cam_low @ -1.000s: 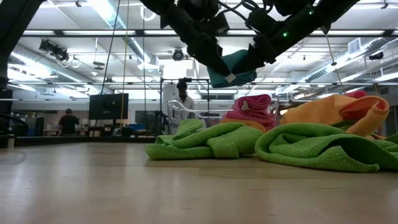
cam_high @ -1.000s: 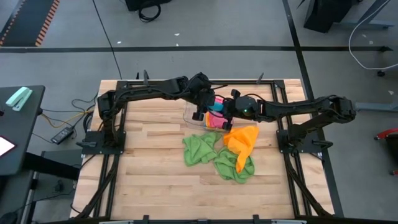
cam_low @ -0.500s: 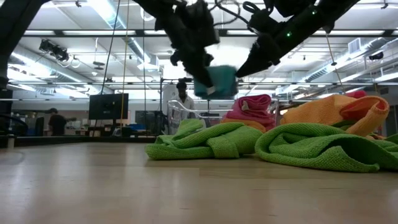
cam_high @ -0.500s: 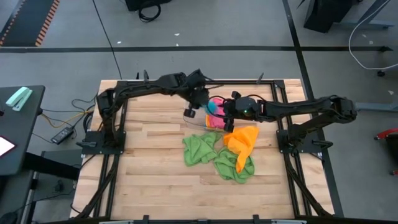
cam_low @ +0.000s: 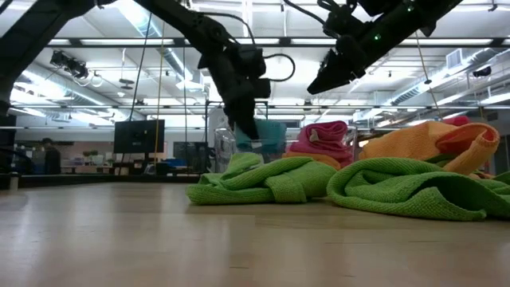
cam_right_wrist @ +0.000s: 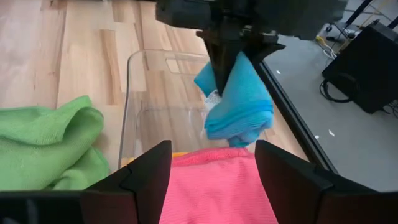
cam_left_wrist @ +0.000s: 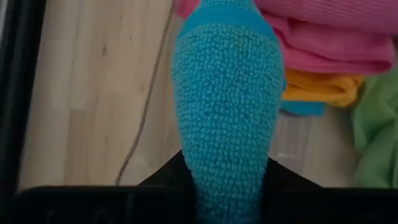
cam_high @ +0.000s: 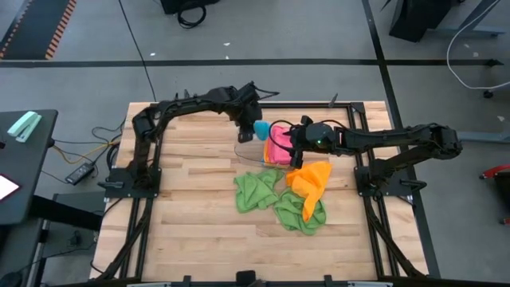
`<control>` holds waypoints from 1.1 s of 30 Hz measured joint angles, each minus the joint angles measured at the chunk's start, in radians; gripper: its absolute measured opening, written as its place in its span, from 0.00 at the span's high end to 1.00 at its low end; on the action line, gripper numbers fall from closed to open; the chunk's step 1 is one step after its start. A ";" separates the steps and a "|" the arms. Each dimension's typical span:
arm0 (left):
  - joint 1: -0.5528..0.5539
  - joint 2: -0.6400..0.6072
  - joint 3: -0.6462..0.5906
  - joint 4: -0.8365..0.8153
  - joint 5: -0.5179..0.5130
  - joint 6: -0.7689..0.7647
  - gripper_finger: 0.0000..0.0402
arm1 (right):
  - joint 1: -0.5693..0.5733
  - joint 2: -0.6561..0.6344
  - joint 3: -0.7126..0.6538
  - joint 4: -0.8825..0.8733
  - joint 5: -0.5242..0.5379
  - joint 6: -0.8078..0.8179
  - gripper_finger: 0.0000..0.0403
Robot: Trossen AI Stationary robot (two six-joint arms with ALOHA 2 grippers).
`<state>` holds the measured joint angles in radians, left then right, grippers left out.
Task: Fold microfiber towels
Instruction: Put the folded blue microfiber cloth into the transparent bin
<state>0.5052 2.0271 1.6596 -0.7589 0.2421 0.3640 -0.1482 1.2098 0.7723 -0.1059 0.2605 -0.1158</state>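
A: Item 1, L gripper (cam_high: 253,127)?
B: Over the clear tray (cam_right_wrist: 140,68), far side of tabletop (cam_high: 191,207). Clamped on blue towel (cam_high: 260,128); the cloth hangs bunched from it, above the tray's open part. Also seen in low view, L gripper (cam_low: 243,127) w/ blue towel (cam_low: 267,131) just above the green heap.

A: Item 2, R gripper (cam_high: 288,151)?
B: Just beside the tray, above pink towel (cam_high: 278,149). Fingers (cam_right_wrist: 146,171) stand apart, nothing betw. them. Wrist view looks across pink towel (cam_right_wrist: 214,186) at the blue towel (cam_right_wrist: 239,106) in the other arm's grip.

A: Item 3, tray contents?
B: Pink towel folded on top; under it an orange fold (cam_left_wrist: 320,87) and a blue edge, per L wrist view. Exact count: can't tell.

A: Item 4, loose on tabletop?
B: Orange towel (cam_high: 311,179), crumpled, near side of tray, apart from pink. Two green towels: one (cam_high: 255,191) to the left, one (cam_high: 301,211) nearer the front edge, partly under the orange. All unfolded.

A: Item 5, background?
B: A person (cam_low: 49,151) far off in the room, low view.
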 joint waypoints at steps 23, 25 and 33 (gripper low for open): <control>-0.037 0.049 0.001 -0.082 0.006 -0.222 0.81 | 0.006 0.000 0.000 0.031 0.000 0.000 0.40; -0.053 0.048 0.001 -0.104 0.007 -0.235 0.81 | 0.010 0.000 0.000 0.031 0.000 0.000 0.40; -0.118 0.049 0.001 -0.106 -0.007 -0.256 0.80 | 0.029 0.000 0.009 0.035 0.000 -0.012 0.40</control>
<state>0.3877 2.0758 1.6604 -0.8650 0.2346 0.1078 -0.1192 1.2102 0.7815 -0.0709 0.2604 -0.1280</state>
